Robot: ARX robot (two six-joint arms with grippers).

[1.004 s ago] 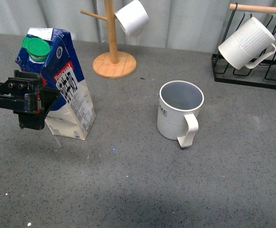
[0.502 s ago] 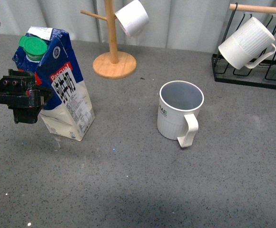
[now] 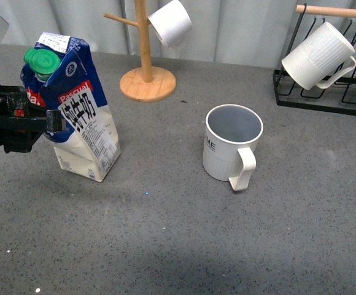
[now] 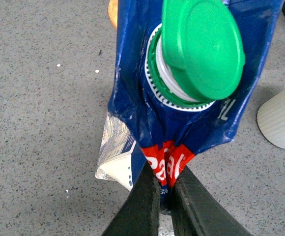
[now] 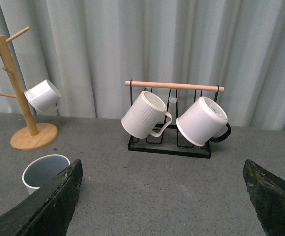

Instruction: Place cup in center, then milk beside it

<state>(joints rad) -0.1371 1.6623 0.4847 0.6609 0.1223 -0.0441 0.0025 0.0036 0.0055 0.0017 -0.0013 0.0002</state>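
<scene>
The cup [image 3: 232, 147], cream-white and ribbed with a grey inside and dark lettering, stands upright near the table's middle, handle toward me. It also shows in the right wrist view [image 5: 44, 171]. The milk [image 3: 80, 114], a blue-and-white carton with a green cap [image 3: 43, 62] and red Pascual label, stands tilted at the left. My left gripper [image 3: 46, 123] is shut on the milk, pinching the carton's side [image 4: 164, 167] below the cap [image 4: 201, 46]. My right gripper [image 5: 162, 196] is open and empty, out of the front view.
A wooden mug tree [image 3: 146, 67] with a small plain white cup [image 3: 170, 23] stands behind. A black rack [image 3: 322, 98] with ribbed white mugs [image 3: 318, 55] is at the back right. Grey tabletop [image 3: 166, 233] stretches in front.
My left gripper has drawn back to the left with the milk, which has shifted slightly left and stands a little more tilted. The cup has not moved.
</scene>
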